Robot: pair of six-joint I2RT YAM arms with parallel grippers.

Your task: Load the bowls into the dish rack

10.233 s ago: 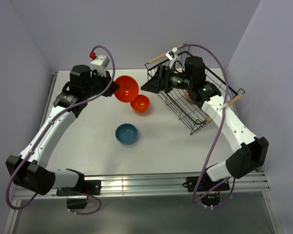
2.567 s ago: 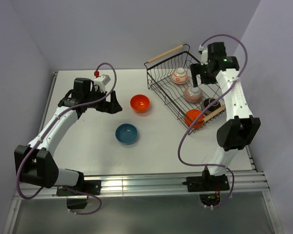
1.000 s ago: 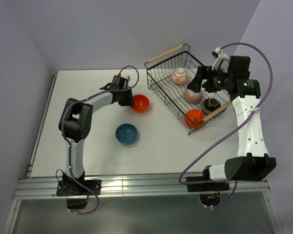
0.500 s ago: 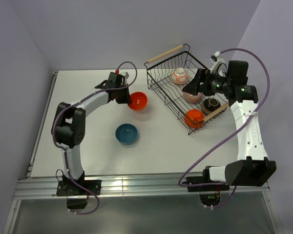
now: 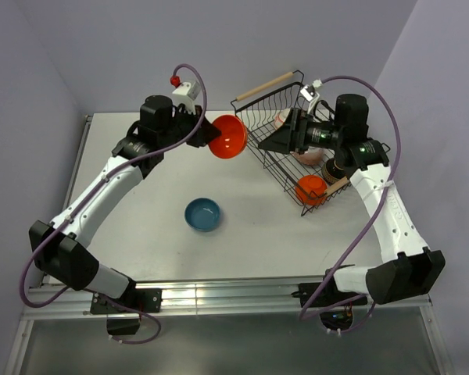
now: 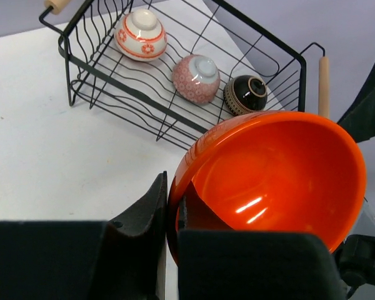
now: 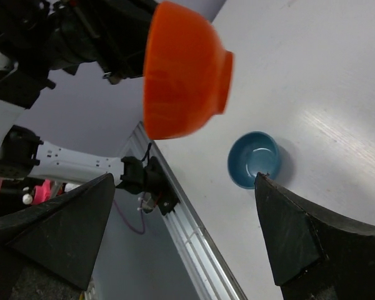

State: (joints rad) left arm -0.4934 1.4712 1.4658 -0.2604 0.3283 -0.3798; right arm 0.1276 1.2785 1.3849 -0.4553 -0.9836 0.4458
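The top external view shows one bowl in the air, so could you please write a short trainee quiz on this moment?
1. True or false: the left tool grips the orange bowl by its rim, clear of the table.
2. The blue bowl is: A. on the table, outside the dish rack; B. inside the dish rack; C. held by the left tool.
3. In one word, is the right tool open or shut?

Key: 1 true; 2 A; 3 open.

Bright, even light; soft shadows
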